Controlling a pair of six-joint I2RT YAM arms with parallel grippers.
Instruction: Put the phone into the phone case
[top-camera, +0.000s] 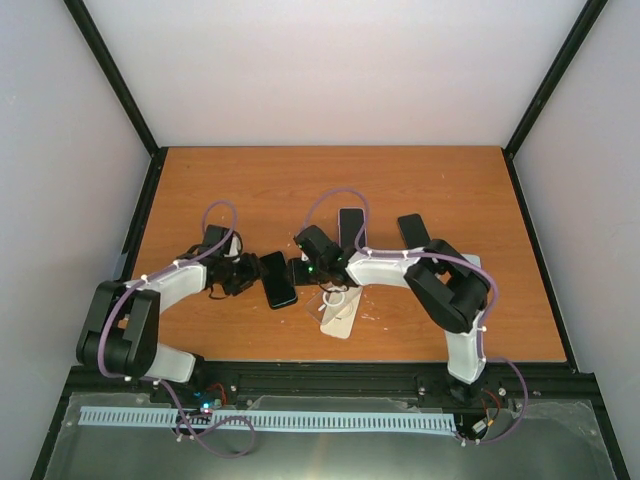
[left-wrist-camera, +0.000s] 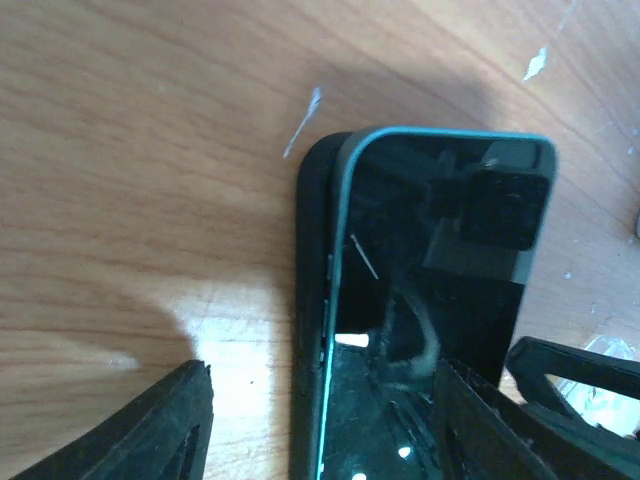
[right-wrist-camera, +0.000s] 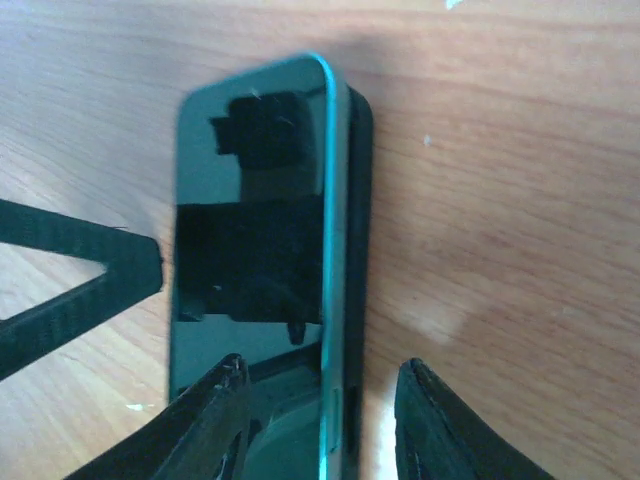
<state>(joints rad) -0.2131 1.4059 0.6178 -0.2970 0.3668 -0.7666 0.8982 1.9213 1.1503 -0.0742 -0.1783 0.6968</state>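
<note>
Two tools flank the teal-edged phone (top-camera: 278, 279) at mid-frame on the surface (top-camera: 250, 180). The left tool (top-camera: 241, 272) and right tool (top-camera: 306, 268) are equally near, both released, jaws spread. The phone lies offset over the black phone case (left-wrist-camera: 310, 300), long axes nearly parallel, apparently not yet seated.

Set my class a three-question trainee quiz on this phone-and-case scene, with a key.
1. True or false: the phone has a red rim.
2. The left gripper and right gripper are: A) both open, B) both shut, C) one open, one shut.
3. Fill in: the case showing along the phone's side is coloured ____.

Key: 1 false, the rim is teal; 2 A; 3 black.
</note>
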